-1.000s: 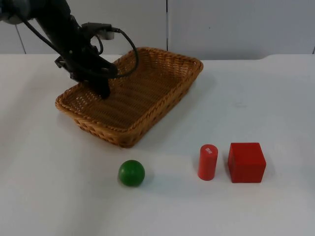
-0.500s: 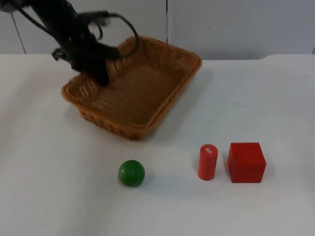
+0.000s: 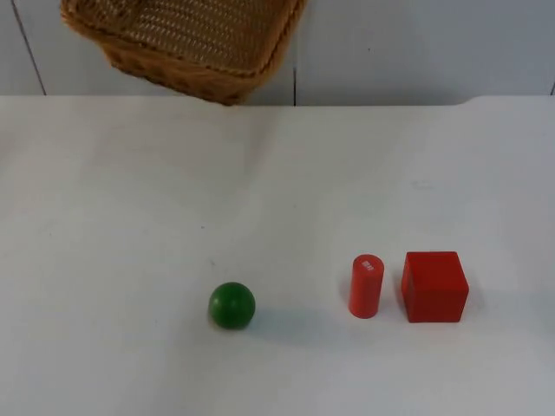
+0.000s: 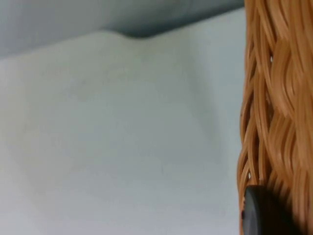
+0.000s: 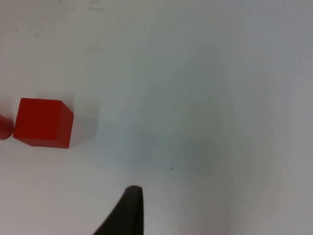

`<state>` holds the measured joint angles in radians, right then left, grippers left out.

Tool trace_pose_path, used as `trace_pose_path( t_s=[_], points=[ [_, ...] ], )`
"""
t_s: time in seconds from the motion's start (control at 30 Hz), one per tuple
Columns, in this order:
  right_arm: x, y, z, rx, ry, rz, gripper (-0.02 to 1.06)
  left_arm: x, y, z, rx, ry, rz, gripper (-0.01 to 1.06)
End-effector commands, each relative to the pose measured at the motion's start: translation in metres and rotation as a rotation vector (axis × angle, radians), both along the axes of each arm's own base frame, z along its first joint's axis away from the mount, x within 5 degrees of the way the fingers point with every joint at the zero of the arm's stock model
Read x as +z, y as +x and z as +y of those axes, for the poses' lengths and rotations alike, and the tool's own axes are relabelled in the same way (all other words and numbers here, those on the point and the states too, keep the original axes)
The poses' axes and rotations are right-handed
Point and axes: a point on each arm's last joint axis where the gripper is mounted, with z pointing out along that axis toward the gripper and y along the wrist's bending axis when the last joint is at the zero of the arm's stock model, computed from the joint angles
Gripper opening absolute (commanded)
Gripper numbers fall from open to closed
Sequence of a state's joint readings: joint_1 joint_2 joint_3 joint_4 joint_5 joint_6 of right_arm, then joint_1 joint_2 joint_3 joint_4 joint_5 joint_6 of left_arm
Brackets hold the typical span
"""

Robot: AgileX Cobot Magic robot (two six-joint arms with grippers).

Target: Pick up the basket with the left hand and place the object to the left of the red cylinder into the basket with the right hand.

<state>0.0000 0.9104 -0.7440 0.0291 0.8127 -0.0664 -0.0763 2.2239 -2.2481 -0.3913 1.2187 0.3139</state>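
White surface point(image 3: 130, 217) extends back to a grey partition wall point(image 3: 416, 43). Three objects rest on it in a row toward the near edge. The green ball point(image 3: 231, 305) lies to the left of the red cylinder point(image 3: 366, 285), well apart from it. The red cylinder stands upright, and the red cube point(image 3: 434, 285) sits just beside it on its right, not touching.

The basket point(image 3: 186, 39) is a woven wicker tray. It hangs clear of the surface in front of the partition wall, tilted, with its open inside and one woven wall facing the top camera.

The left end effector point(image 4: 264, 215) is at the basket's wall in the left wrist view: one black fingertip point(image 4: 257, 213) lies against the wicker weave point(image 4: 276, 98). The basket is off the surface, so the left end effector is clamped on its wall.

The right end effector point(image 5: 128, 213) is above bare surface, to the right of the red cube. One black fingertip point(image 5: 128, 210) is visible in the right wrist view. Whether its fingers are apart or together cannot be determined. The right arm waits.
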Motion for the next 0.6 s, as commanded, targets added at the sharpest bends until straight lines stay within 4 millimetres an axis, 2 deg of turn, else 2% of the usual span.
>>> trace_pose_path(
  t_s=[0.0,0.03,0.1,0.2,0.23,0.37,0.4,0.5,0.53,0.57],
  points=[
    [0.001,0.000,-0.001,-0.001,-0.004,-0.007,1.05,0.004,-0.010,0.003,0.007,-0.011,0.025,0.00],
    [0.001,0.000,-0.001,-0.001,-0.004,-0.007,1.05,0.004,-0.021,0.011,0.007,-0.022,0.051,0.00],
    [0.001,0.000,-0.001,-0.001,-0.004,-0.007,1.05,0.000,-0.028,0.016,0.009,-0.045,0.083,0.00],
    [0.001,0.000,-0.001,-0.001,-0.004,-0.005,1.05,-0.003,-0.051,0.038,0.021,-0.141,0.134,0.00],
    [0.001,0.000,-0.001,-0.001,-0.004,-0.005,1.05,-0.003,-0.051,0.038,0.021,-0.141,0.134,0.00],
    [0.001,0.000,-0.001,-0.001,-0.004,-0.005,1.05,-0.002,-0.093,0.071,0.073,-0.172,0.175,0.00],
    [0.001,0.000,-0.001,-0.001,-0.004,-0.005,1.05,-0.002,-0.093,0.071,0.073,-0.172,0.175,0.00],
    [0.001,0.000,-0.001,-0.001,-0.002,-0.006,1.05,-0.001,-0.124,0.090,0.126,-0.166,0.198,0.00],
    [0.001,0.000,-0.001,-0.001,-0.002,-0.006,1.05,-0.001,-0.124,0.090,0.126,-0.166,0.198,0.00],
    [0.001,0.000,-0.001,-0.005,0.001,-0.005,1.05,-0.001,-0.136,0.094,0.142,-0.169,0.206,0.00]
  ],
)
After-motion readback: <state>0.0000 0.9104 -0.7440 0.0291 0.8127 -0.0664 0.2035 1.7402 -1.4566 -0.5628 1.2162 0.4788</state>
